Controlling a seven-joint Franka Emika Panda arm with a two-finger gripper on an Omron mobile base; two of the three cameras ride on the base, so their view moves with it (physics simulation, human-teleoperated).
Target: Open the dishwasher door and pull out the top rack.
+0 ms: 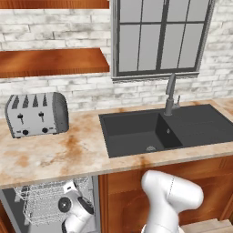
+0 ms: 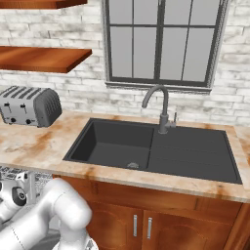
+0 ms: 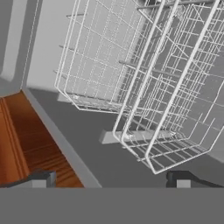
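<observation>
Brick-walled kitchen with marble-look counter (image 1: 54,154), toaster (image 1: 36,114) and dark sink (image 1: 136,132); in left base view, top rack (image 1: 43,200) of thin white wire seen below counter edge, still inside the dishwasher cavity, arm's wrist just right of it. Right base view: corner of same rack at far left under counter, beside the arm. Hand view: gripper (image 3: 111,180) spread wide, holding nothing; wire basket ahead and right of fingertips, long axis slanting away, grey dishwasher inner wall behind it.

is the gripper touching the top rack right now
Apart. In the hand view the gripper stands open, its two dark fingertips low in the picture, and the near corner of the top rack ends above and between them with grey inner wall showing around it.
</observation>
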